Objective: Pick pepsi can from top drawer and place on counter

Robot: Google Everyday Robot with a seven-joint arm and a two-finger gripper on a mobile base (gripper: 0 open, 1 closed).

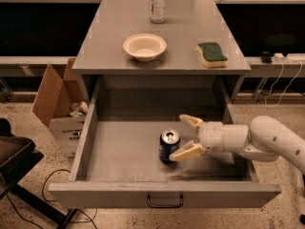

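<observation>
The pepsi can [168, 146], dark blue with a silver top, stands upright in the middle of the open top drawer [119, 151]. My gripper [185, 137] reaches in from the right and is open. One cream finger [187, 152] touches the can's right side low down; the other finger [191, 121] is behind and to the right of the can. The can is not between the fingers. The grey counter [181, 32] lies above the drawer.
On the counter stand a white bowl [144, 46], a green sponge [211, 54] and a clear bottle [157, 4] at the back. A cardboard box [57, 101] sits on the floor to the left. A black stand [14, 166] is at lower left.
</observation>
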